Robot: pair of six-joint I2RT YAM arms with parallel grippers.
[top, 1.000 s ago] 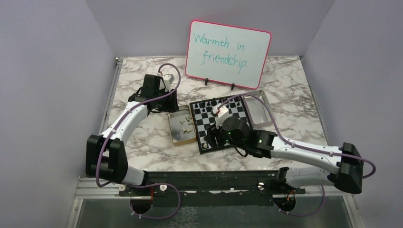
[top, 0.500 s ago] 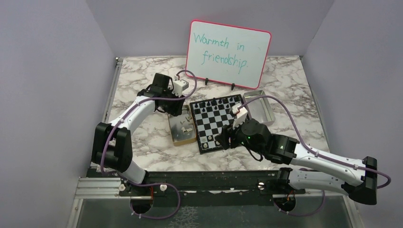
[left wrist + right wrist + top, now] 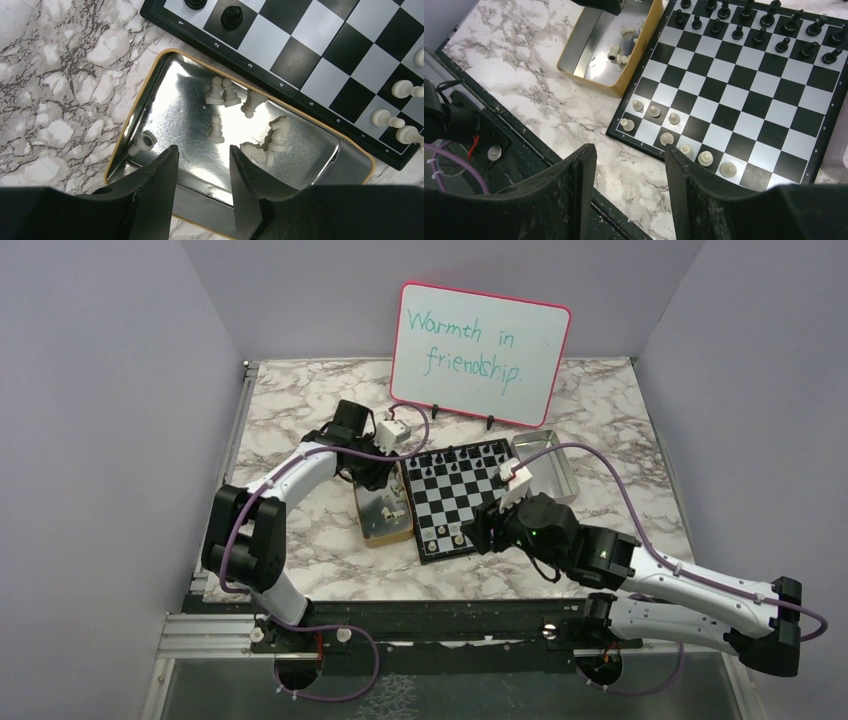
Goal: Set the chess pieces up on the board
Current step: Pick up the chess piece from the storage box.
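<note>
The board (image 3: 465,490) lies mid-table. Black chess pieces (image 3: 749,22) fill its far two rows, and several cream pieces (image 3: 674,118) stand at its near left corner. More cream pieces (image 3: 216,127) lie loose in the tan, silver-lined box (image 3: 175,105) left of the board. My left gripper (image 3: 200,156) hovers over that box's far end, open with nothing between its fingers. My right gripper (image 3: 629,155) hangs open and empty over the board's near part. In the top view, the left gripper (image 3: 378,478) is above the box (image 3: 380,538) and the right gripper (image 3: 480,537) is over the board's near part.
A silver metal tray (image 3: 548,468) sits right of the board. A pink-framed whiteboard (image 3: 480,340) stands behind it. The black rail (image 3: 484,135) runs along the table's near edge. Purple walls close in both sides.
My left arm sank a little over the tan box, its jaws narrowing. My right arm rose a little and shifted right over the board.
</note>
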